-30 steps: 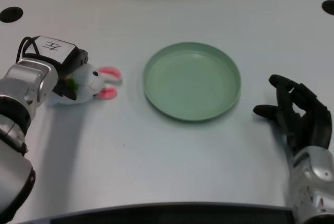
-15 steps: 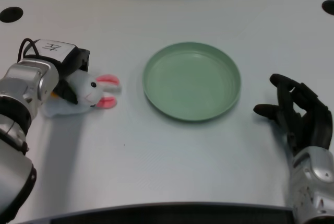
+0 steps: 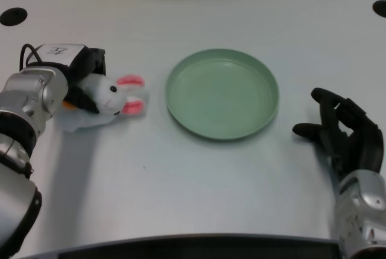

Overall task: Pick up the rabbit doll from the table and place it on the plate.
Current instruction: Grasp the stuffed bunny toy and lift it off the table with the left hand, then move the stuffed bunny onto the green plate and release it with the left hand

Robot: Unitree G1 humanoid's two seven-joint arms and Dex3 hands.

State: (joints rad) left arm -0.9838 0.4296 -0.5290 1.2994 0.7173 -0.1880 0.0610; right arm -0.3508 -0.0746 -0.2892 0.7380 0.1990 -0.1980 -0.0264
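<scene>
While the white table spreads wide under everything, the green plate sits on it near the middle. At nine o'clock from the plate, close by but not touching it, is the rabbit doll. My left hand holds its body, and its pink ears point toward the plate.

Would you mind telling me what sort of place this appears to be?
Probably a robotics lab test bench: a bare white table with cable holes, holding only a green plate and a rabbit doll for practice.
</scene>
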